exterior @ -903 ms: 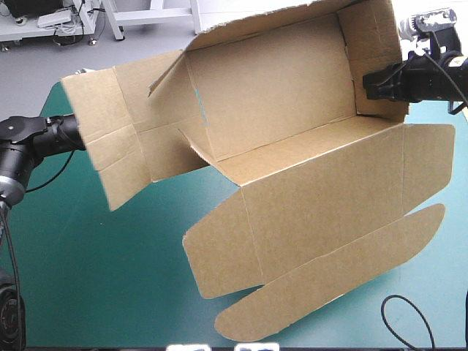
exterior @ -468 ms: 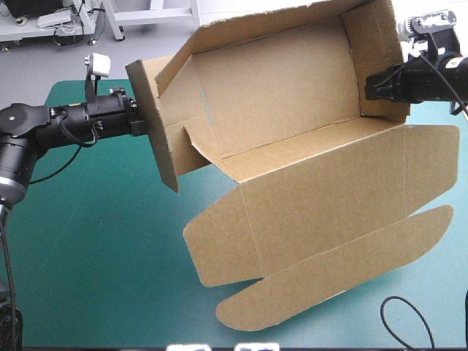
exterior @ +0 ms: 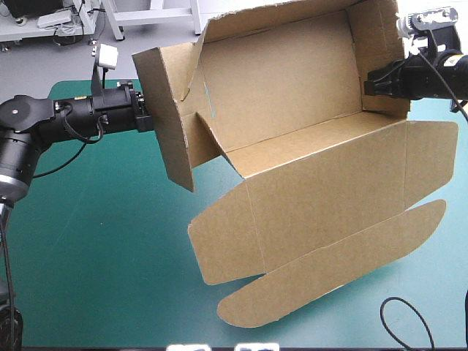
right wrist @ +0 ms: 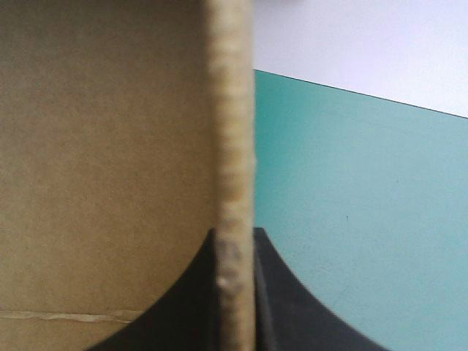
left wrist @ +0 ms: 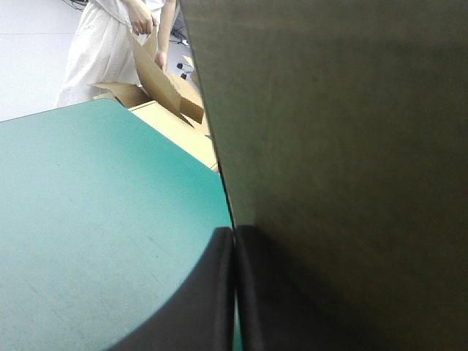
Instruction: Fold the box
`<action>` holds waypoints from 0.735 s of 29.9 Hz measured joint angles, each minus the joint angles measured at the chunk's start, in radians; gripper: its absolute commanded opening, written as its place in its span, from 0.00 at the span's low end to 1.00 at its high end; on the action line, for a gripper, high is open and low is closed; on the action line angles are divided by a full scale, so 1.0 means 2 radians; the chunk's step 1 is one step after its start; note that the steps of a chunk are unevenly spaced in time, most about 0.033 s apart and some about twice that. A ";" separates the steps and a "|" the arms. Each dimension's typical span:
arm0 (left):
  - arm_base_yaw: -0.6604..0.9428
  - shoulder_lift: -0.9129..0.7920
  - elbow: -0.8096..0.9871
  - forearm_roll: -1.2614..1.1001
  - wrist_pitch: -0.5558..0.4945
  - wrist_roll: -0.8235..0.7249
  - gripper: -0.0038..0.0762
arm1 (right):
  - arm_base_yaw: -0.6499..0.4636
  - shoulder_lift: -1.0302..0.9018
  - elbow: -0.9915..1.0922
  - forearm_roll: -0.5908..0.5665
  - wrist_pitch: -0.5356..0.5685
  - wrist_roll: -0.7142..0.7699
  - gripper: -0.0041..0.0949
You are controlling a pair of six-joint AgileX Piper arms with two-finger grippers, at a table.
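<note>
Teal-green cover (exterior: 88,263) shows bare to the left of the box (exterior: 292,95) and along its near side, as far as the table's near edge. In the high view the box's back wall rises across the table's far edge. The right arm alone holds the brown box up off the cover, tilted, with its open inside facing the high camera. The left gripper (exterior: 148,121) is closed against the box's left end wall, the board beside its black fingers. The right gripper (exterior: 369,80) pinches the edge of the right end wall. The back wall and both end walls are raised. The lid hangs flat from the floor's near edge, with side flaps and a long rounded tuck flap. Whether it touches the cover I cannot tell. More brown board (left wrist: 172,124) lies beyond the cover's edge, left of the box.
</note>
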 measured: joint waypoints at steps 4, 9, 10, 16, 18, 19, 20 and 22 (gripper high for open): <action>0.000 0.000 0.000 -0.004 0.000 -0.009 0.04 | 0.000 0.000 0.000 -0.003 -0.008 0.004 0.03; 0.000 0.000 0.000 -0.009 -0.001 -0.012 0.04 | 0.000 0.004 0.000 -0.003 -0.011 0.007 0.03; 0.000 0.000 0.000 -0.010 -0.001 -0.013 0.04 | 0.000 0.006 0.000 -0.003 -0.012 0.007 0.02; -0.001 0.000 0.000 -0.015 0.001 -0.015 0.04 | 0.000 0.012 0.000 -0.007 -0.025 0.011 0.03; -0.002 0.000 0.000 -0.015 0.002 -0.015 0.04 | 0.000 0.012 0.000 -0.007 -0.028 0.011 0.03; -0.003 0.000 0.000 -0.015 0.002 -0.015 0.04 | 0.000 0.012 0.000 -0.007 -0.028 0.011 0.03; -0.003 0.000 0.000 -0.015 0.002 -0.015 0.04 | 0.001 0.012 0.000 -0.007 -0.028 0.011 0.02; -0.003 0.000 0.000 -0.015 0.003 -0.014 0.04 | 0.005 0.012 0.000 -0.007 -0.028 0.011 0.03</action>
